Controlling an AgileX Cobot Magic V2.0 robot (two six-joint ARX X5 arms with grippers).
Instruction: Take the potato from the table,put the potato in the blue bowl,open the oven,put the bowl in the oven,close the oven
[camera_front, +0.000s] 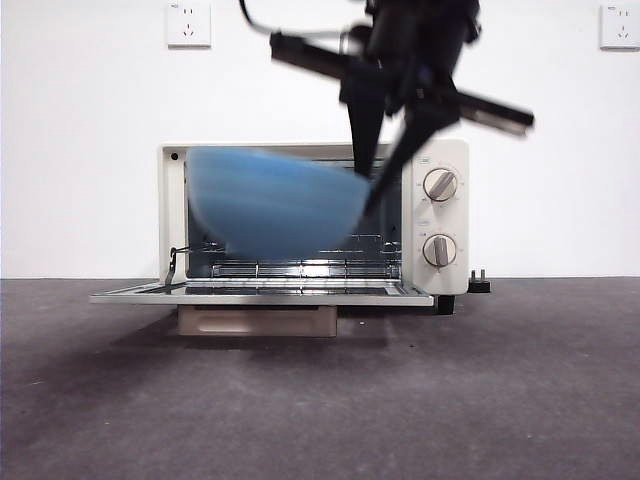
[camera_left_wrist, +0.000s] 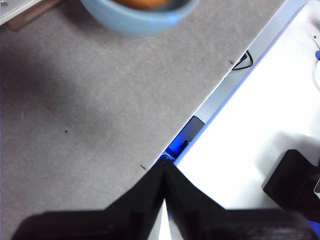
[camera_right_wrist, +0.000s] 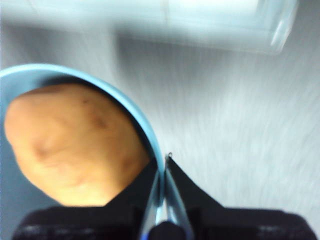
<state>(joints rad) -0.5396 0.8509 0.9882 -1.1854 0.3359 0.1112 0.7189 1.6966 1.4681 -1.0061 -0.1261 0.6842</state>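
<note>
Bowl-into-oven step: the right hand (camera_right_wrist: 164, 200), clamped on the blue bowl's (camera_front: 275, 205) rim with the potato (camera_right_wrist: 75, 142) inside, carries it before the open oven (camera_front: 445, 215). Next: lower onto rack. Left hand (camera_left_wrist: 164, 200) together, waiting.

The blue bowl (camera_front: 275, 205) is motion-blurred, hiding the oven (camera_front: 440, 215) interior.

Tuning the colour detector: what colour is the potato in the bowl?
Orange-brown with faint darker blotches. The potato shows best in the right wrist view, inside the blue bowl.
</note>
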